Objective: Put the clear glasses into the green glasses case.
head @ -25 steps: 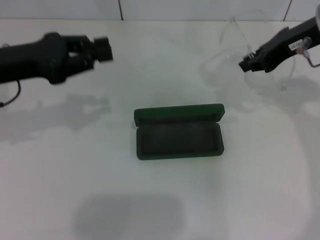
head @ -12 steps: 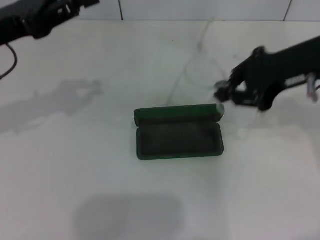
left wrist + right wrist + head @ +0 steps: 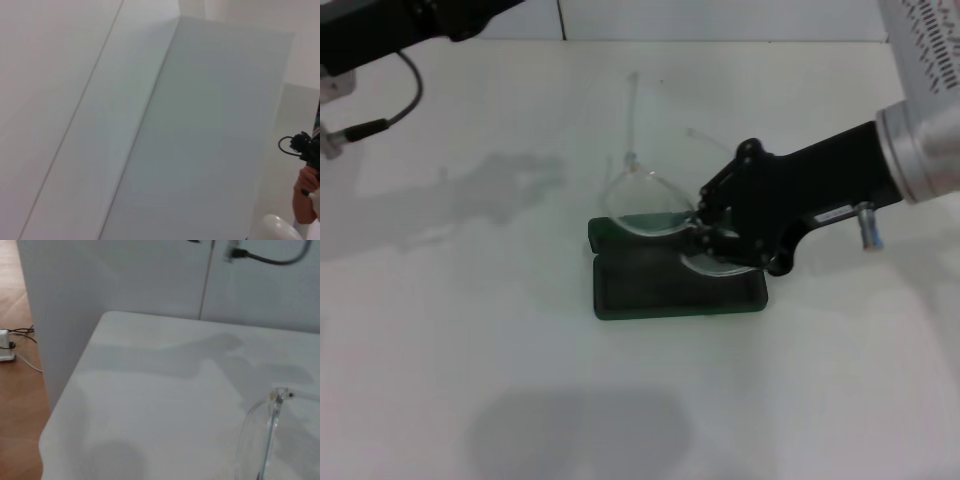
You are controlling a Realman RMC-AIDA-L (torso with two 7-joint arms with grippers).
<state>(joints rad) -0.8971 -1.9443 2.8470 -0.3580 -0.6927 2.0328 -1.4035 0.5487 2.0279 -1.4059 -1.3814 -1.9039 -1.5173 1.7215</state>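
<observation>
Left arm (image 3: 390,25): raised at the far left corner of the bench, well apart from the green glasses case (image 3: 678,268). Its jaws do not show, so their state cannot be told. A black cable (image 3: 398,95) loops down from the arm.

Green glasses case: dark green, rectangular, rounded corners, lying open near the middle of the bench (image 3: 470,330). The lid stands up along the far edge of the case; the lining is dark grey-green.

Clear glasses (image 3: 650,205): fully transparent frame and lenses, thin clear arms unfolded and pointing away beyond the case lid. They are tilted, one lens over the lid's left half, the other lower, over the case's right half. Whether any part touches the lining cannot be told. In the right wrist view one clear arm and its small hinge (image 3: 277,396) show close to the camera, above the white surface.

Right gripper (image 3: 705,232): black, reaching in from the right of the case, over its right half. Its jaws are closed narrowly on the glasses at the bridge, between the two lenses.

Bench: plain white, matt, with soft grey shadows left of and in front of the case. White panelled wall (image 3: 720,18) behind the case. Right wrist view shows a wooden floor (image 3: 17,390) beyond the bench edge.
</observation>
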